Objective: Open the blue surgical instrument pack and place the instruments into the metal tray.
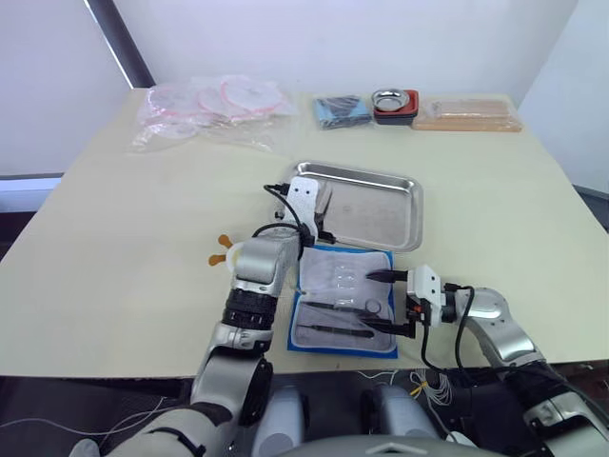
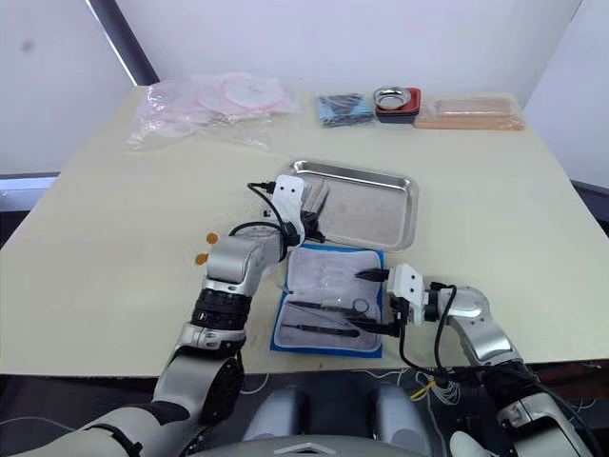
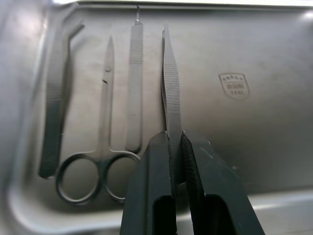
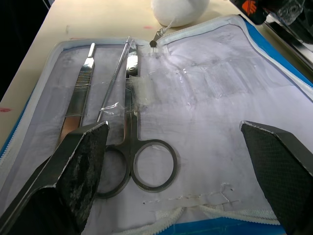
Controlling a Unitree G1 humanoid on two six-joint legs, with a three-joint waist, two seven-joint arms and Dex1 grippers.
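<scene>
The blue surgical instrument pack [image 1: 335, 278] lies unzipped and flat just in front of the metal tray [image 1: 381, 214]. My left gripper [image 3: 173, 139] is over the tray's left end, shut on straight tweezers [image 3: 170, 83]. Beneath them in the tray lie scissors [image 3: 100, 147], a slim handle [image 3: 134, 83] and bent forceps [image 3: 56, 98]. My right gripper [image 1: 376, 301] is open over the pack's right side, its fingers [image 4: 73, 181] spread wide. On the pale lining [image 4: 210, 98] remain ring-handled scissors [image 4: 142, 166], a flat handle [image 4: 80, 83] and a thin probe [image 4: 115, 78].
At the table's far side lie clear plastic bags [image 1: 214, 105], a dark blue bundle [image 1: 343, 111], a small round bowl in a red holder [image 1: 393, 103] and a tan flat box [image 1: 466, 114]. Small orange pieces [image 1: 224, 249] sit left of my left arm.
</scene>
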